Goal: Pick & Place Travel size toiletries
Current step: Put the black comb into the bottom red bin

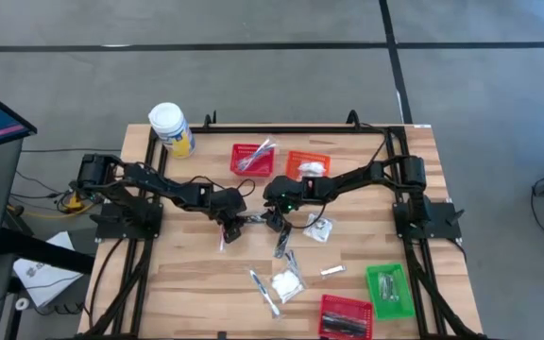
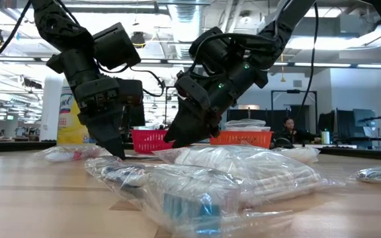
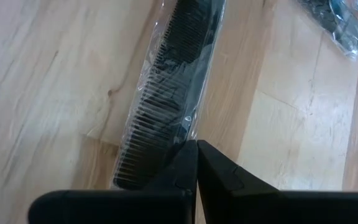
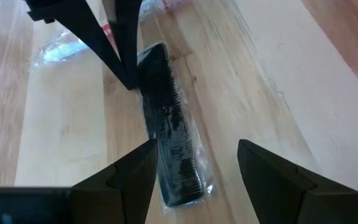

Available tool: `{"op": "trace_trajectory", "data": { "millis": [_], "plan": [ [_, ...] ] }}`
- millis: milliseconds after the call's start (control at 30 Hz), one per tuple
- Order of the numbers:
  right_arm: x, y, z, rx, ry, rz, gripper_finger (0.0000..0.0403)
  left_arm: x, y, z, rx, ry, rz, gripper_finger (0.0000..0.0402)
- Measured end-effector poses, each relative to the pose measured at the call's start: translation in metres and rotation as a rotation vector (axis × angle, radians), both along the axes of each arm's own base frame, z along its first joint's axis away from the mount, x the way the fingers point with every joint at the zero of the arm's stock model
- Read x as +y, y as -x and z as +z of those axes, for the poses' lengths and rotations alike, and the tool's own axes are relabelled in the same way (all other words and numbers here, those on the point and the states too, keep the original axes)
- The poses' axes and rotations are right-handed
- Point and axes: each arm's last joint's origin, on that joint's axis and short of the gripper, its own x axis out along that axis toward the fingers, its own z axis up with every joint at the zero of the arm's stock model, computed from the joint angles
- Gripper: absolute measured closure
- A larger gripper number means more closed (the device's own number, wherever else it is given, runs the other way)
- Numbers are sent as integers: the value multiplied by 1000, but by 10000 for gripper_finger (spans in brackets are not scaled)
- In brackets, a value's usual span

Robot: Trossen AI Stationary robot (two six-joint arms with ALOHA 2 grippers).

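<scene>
Meeting over a wrapped black comb [image 4: 169, 134] at mid-table, my two pincers stood tip to tip.

Baskets lay around me: a red basket [image 1: 253, 159] at the far side held slim silver-grey sticks, the orange basket [image 1: 307, 166] beside it held a white packet, a green basket [image 1: 388, 288] near the right front corner held a clear-wrapped item, and a second red basket [image 1: 346, 315] sat just beside it at the front edge. A white-lidded yellow jar [image 1: 171, 129] stood at the far left corner; its label was unreadable. The comb lay flat in a clear sleeve, teeth visible. My left pincer [image 3: 196, 163] was fully closed, its tips at one end of the sleeve; whether it pinched the wrap, I cannot tell. My right pincer [image 4: 197, 158] hung open above the comb's other end. More clear-wrapped packets [image 1: 288, 282] lay scattered toward the front.
</scene>
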Motion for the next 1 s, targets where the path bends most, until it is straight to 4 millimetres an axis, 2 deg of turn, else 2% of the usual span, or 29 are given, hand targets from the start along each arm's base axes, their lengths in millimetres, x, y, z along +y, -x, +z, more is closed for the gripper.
{"op": "trace_trajectory", "data": {
  "millis": [233,433,600,1000],
  "plan": [
    [0,1,-1,16,-3,-1,187,0,-1,1,-19,-30,-34,400],
    [1,3,-3,41,-19,0,187,2,-12,-12,-58,-22,-69,400],
    [4,3,-3,50,-37,16,187,11,-21,-22,-120,40,-88,400],
    [5,8,-7,114,-55,25,187,13,-20,-21,-121,21,-65,400]
  ]
}}
